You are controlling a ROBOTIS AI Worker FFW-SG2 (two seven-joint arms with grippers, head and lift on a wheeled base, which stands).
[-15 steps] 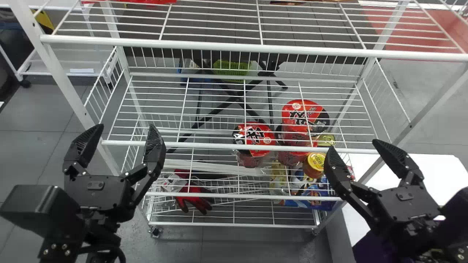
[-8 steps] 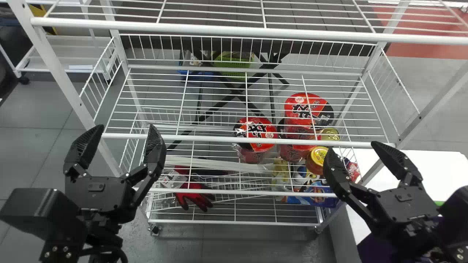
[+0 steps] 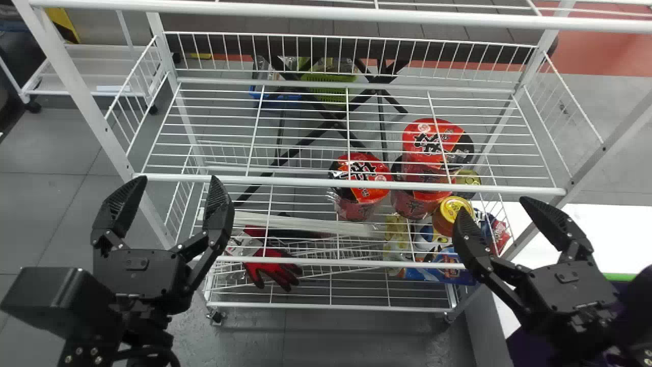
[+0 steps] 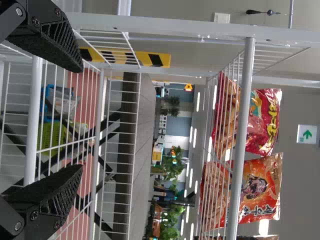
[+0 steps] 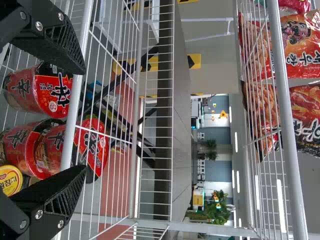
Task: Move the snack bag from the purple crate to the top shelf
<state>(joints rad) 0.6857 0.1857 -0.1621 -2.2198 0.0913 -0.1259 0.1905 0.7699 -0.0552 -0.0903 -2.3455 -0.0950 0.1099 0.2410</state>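
Left side first. Black two-fingered left gripper (image 3: 178,181): jaws open, nothing held, at the near left of the rack. In the head view the white wire rack has slid up and a little rightward over the last second, while both my arms keep nearly the same place. Base, lift or head moving: cannot tell which. I read it as positioning; the pick has not begun.

Middle of the rack: red-and-black fabric glove (image 3: 275,270) low down; then, farther right, a red-and-black round noodle tub (image 3: 361,176) and a stack of similar tubs (image 3: 433,145). None of these is my business.

Right: black two-fingered right gripper (image 3: 493,205), jaws also open and empty, above the rack's near right corner. Beyond it, the white flat worktop (image 3: 586,224). Purple crate (image 3: 530,349) at the near right, partly behind my right arm. I take the snack bag to be inside, though the arm hides the contents. Next, probably, the right jaws go down to the crate.

Between views: the head view gives me the crate and the front rail of the top shelf (image 3: 326,13). The left wrist view adds that shelf's load, a shiny red bag (image 4: 265,120) beside an orange-red bag (image 4: 260,190). The right wrist view has printed orange-red packets (image 5: 300,50) up there too. Setting down will need a gap among them; crumpling a neighbour is the risk.
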